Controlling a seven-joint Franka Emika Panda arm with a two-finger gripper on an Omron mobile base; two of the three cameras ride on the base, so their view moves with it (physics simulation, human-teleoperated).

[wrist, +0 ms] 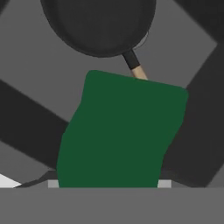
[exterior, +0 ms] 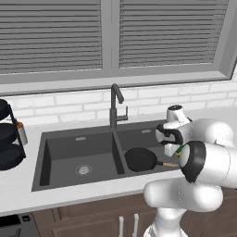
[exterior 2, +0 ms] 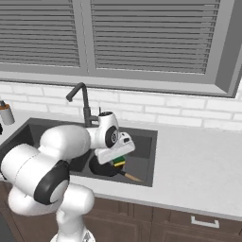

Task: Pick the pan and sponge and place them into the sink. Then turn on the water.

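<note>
The black pan (exterior: 141, 159) lies in the right basin of the dark grey sink (exterior: 42, 159), its tan-tipped handle (exterior: 169, 164) pointing right. My gripper (exterior 2: 117, 159) hangs just above that basin and is shut on the sponge (exterior 2: 118, 162), which is yellow with a green layer. From the left, the sponge (exterior: 178, 149) peeks out under the hand. In the hand view the sponge's green face (wrist: 122, 131) covers the fingertips, with the pan (wrist: 100, 26) and its handle (wrist: 136, 68) above it in the picture. No water is in view at the faucet (exterior: 115, 104).
A black tiered rack (exterior: 7, 136) and a small bottle (exterior: 21, 134) stand on the counter left of the sink. The left basin has a round metal drain (exterior: 83, 170). White counter (exterior 2: 198, 165) stretches right of the sink, with brick wall and window blinds behind.
</note>
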